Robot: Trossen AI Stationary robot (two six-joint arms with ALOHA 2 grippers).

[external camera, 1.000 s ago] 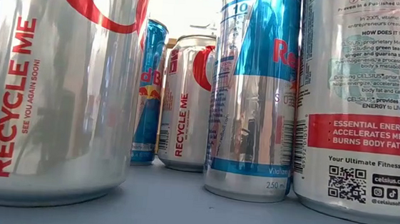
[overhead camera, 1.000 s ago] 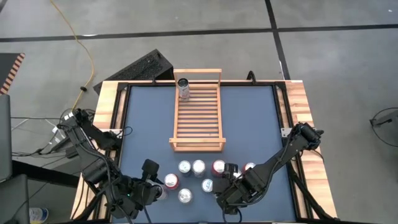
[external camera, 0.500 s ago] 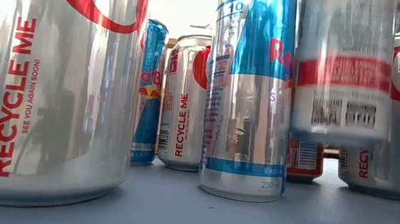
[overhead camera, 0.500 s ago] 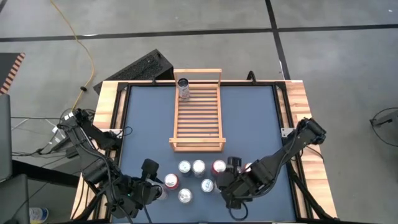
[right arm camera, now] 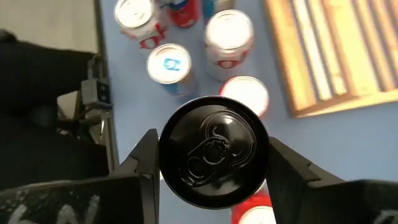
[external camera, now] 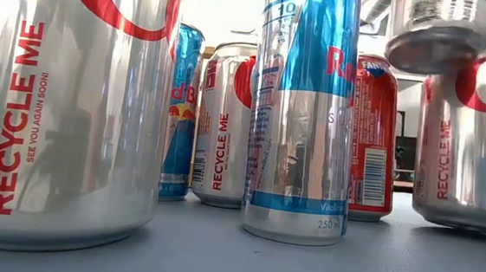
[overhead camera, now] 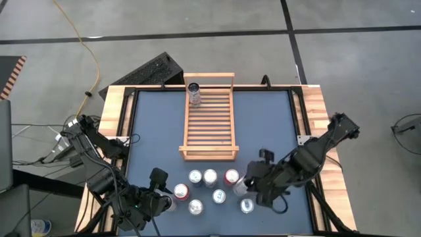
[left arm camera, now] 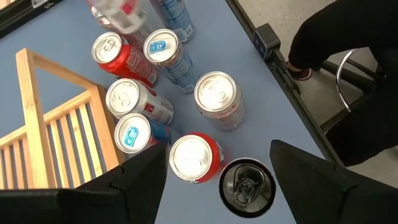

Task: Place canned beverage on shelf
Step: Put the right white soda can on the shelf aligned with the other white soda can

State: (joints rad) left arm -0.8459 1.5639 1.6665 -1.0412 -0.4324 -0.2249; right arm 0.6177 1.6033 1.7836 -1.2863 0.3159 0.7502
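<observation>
Our right gripper (overhead camera: 252, 187) hangs over the near right part of the blue table (overhead camera: 158, 131), its two fingers clamped on a dark-topped can (right arm camera: 214, 149) that it holds tilted and clear of the surface. From table height we see the lifted can's silver bottom well above the tabletop, higher than the shoulders of the cans standing around it.

The shelf (overhead camera: 209, 118), a light-wood slatted rack with a raised rail at each short end, lies on the middle of the table toward its far edge, well apart from the held can. One can (overhead camera: 194, 93) stands upright at the far left corner of the shelf, just beside the far rail.

A cluster of cans (overhead camera: 210, 176) stands on the table between the shelf's near rail and the table's front edge. We count three in a row nearest the shelf, among them a red one (overhead camera: 231, 176). Closer to the front edge stand a blue-tabbed can (overhead camera: 219, 195), a silver-topped one (overhead camera: 195, 207) and another (overhead camera: 247, 205) just beside the right gripper.

Our left gripper (left arm camera: 217, 177) waits high over the near left of the table, beside the cluster, fingers spread wide and gripping nothing. Its wrist camera shows a red can (left arm camera: 194, 158) and a second dark-topped can (left arm camera: 247, 183) standing below the gap between those fingers. The right-hand finger in that view touches neither of them; whether the left-hand one does we cannot tell.
</observation>
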